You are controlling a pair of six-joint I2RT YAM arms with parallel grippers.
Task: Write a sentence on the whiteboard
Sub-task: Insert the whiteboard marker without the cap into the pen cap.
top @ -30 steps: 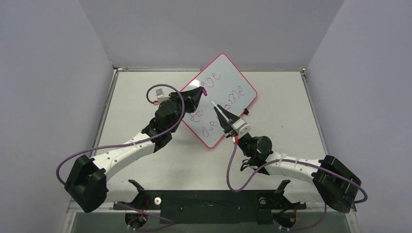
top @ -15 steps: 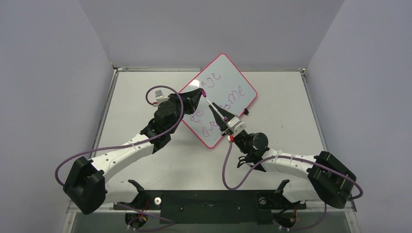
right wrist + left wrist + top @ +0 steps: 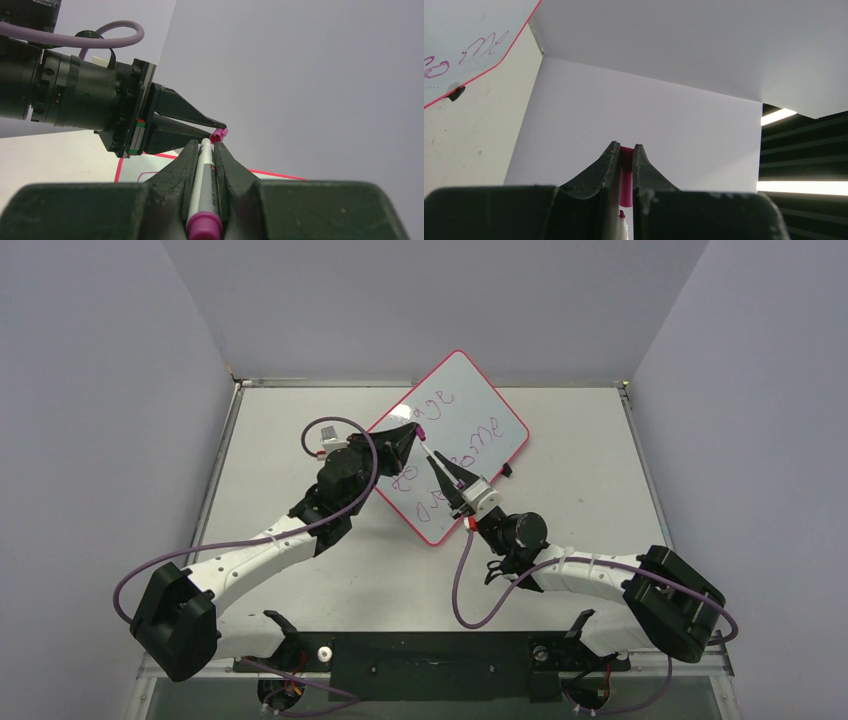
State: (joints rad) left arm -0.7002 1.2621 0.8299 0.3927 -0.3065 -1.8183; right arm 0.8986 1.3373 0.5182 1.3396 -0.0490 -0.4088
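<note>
The whiteboard lies turned diagonally at the table's back centre, and its corner shows in the left wrist view. The purple sentence runs in three lines, partly hidden by both arms. My left gripper hovers over the board's left part, shut on a pink marker cap. My right gripper is shut on the white marker, whose tip points at the cap and almost touches its open end.
A black clip foot sticks out at the board's right edge. The off-white table has a raised metal rim and grey walls on three sides. Purple cables loop beside both arms.
My right arm has moved left and away from me, bringing the marker's tip up to the cap. The left gripper and the whiteboard have stayed still.
</note>
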